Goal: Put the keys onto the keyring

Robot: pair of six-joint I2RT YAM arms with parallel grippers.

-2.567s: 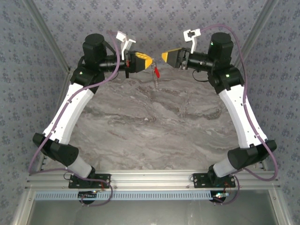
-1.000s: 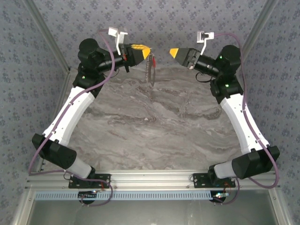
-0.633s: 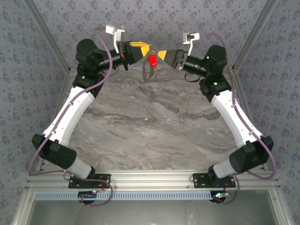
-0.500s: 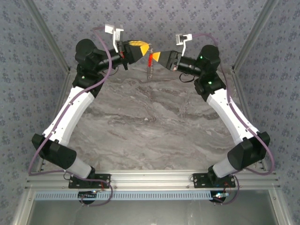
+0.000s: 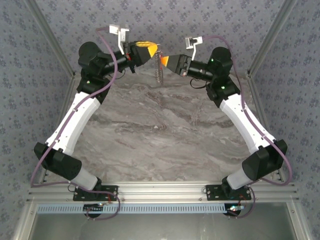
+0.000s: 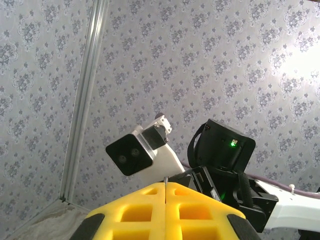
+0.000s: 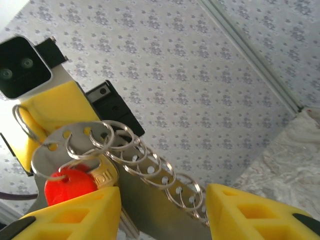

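Note:
High at the back of the table, my left gripper is shut on the keyring, which hangs down from it. In the left wrist view a thin metal edge pokes out between the closed yellow fingers. The keyring is a flat perforated bar threaded with several split rings. A red-headed key with a brassy blade hangs at its upper end. My right gripper is right beside it. My right gripper is open, its jaws straddling the bar, and its left finger is next to the red key.
The marble tabletop lies well below both grippers. Patterned walls and a metal corner post close in behind. The right arm's wrist camera sits close in front of the left fingers.
My right arm has swung right, then back left, bringing its gripper from close by to right at the hanging keyring. Its jaws narrowed, then widened again. The left gripper stayed shut, lifting slightly.

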